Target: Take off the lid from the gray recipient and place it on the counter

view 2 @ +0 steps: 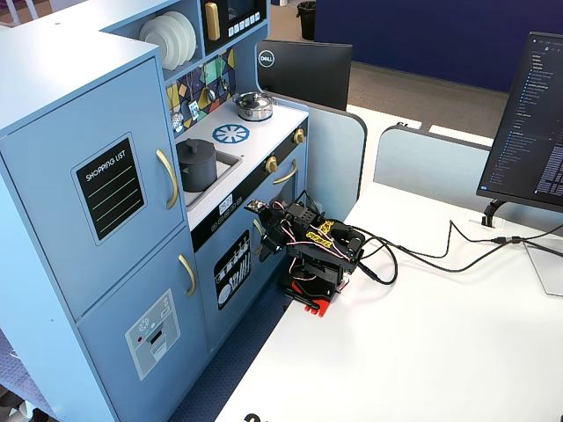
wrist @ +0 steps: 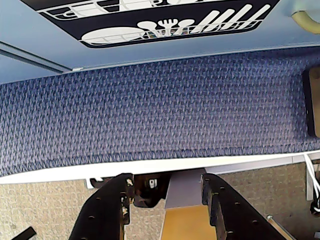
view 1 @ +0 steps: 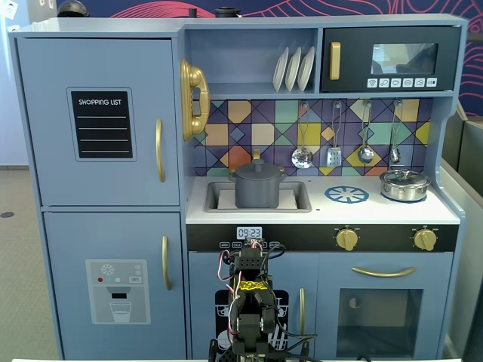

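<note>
The gray recipient (view 1: 258,192) stands in the sink on the counter (view 1: 377,213) of the blue toy kitchen. The lid (view 1: 257,170) sits flat on it, knob up. Both fixed views show them: pot (view 2: 195,171), lid (view 2: 195,147), counter (view 2: 268,123). My arm is folded low on the white table in front of the kitchen's lower doors. My gripper (wrist: 167,182) is open and empty, its jaws wide apart over the table edge and blue carpet. It hangs well below the counter (view 2: 264,242), far from the pot.
A shiny silver pot (view 1: 404,185) with its own lid stands on the counter's right, beside the blue burner ring (view 1: 347,194). Utensils hang on the back wall. Cables (view 2: 422,255) and a monitor (view 2: 532,114) are on the white table right of the arm.
</note>
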### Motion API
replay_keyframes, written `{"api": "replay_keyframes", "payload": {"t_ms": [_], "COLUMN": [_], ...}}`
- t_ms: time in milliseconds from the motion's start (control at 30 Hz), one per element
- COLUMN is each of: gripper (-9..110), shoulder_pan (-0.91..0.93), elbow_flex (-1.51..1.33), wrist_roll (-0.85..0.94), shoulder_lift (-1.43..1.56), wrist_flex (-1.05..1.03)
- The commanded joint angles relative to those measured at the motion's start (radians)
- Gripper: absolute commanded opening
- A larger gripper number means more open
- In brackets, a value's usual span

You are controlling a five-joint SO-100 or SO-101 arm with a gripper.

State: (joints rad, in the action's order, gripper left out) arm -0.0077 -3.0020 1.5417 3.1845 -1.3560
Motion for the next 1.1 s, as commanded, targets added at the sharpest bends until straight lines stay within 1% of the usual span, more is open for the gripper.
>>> {"api": "replay_keyframes", "payload": {"t_ms": [0, 300, 367, 467, 533, 633, 733, 833, 867, 933, 1000, 1067], "gripper": [0, 0, 0, 0, 0, 0, 0, 0, 1, 11, 13, 19], "shoulder_pan": [0.049, 0.049, 0.061, 0.106, 0.123, 0.104, 0.069, 0.043, 0.040, 0.043, 0.049, 0.058], "elbow_flex": [0.000, 0.000, 0.002, 0.029, 0.078, 0.230, 0.420, 0.523, 0.537, 0.543, 0.535, 0.528], "wrist_roll": [-0.002, 0.008, 0.018, 0.015, -0.015, -0.026, 0.023, 0.092, 0.098, 0.061, 0.043, 0.038], "shoulder_lift": [-0.005, -0.005, -0.006, -0.008, -0.025, -0.081, -0.143, -0.202, -0.221, -0.238, -0.233, -0.242], "wrist_flex": [-0.175, -0.175, -0.144, 0.040, 0.215, 0.431, 0.601, 0.897, 0.980, 1.106, 1.157, 1.218]}}
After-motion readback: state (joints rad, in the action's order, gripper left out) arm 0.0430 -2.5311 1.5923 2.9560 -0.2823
